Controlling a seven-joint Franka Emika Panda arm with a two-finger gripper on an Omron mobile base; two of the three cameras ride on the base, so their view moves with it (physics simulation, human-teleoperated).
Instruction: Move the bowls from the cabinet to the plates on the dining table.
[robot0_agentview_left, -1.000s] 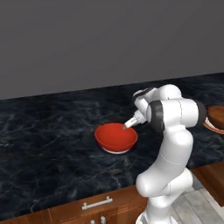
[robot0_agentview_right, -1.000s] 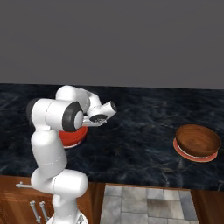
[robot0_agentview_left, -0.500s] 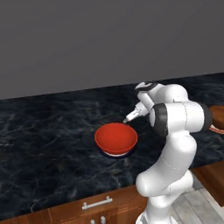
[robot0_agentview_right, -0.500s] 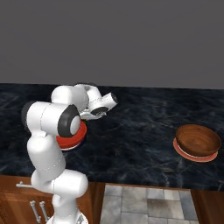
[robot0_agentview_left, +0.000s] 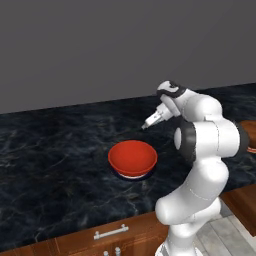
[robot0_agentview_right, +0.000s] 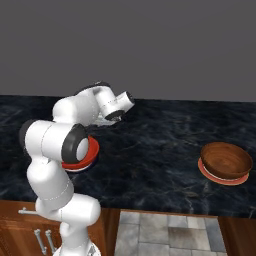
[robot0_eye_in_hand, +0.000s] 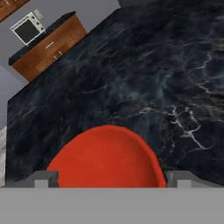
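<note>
- Two bowls on plates: red bowl (robot0_agentview_left: 132, 157) on navy plate (robot0_agentview_left: 131, 175) mid-frame, brown bowl (robot0_agentview_right: 226, 159) on orange-rimmed plate (robot0_agentview_right: 222, 177) at right.
- Gripper (robot0_agentview_left: 146, 125) above red bowl, jaws wide, empty.

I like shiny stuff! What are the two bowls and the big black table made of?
Red bowl: glossy, maybe glazed ceramic or plastic. Brown bowl: looks like polished wood, with a grainy sheen. Table: black stone, probably marble, with faint white veins.
</note>
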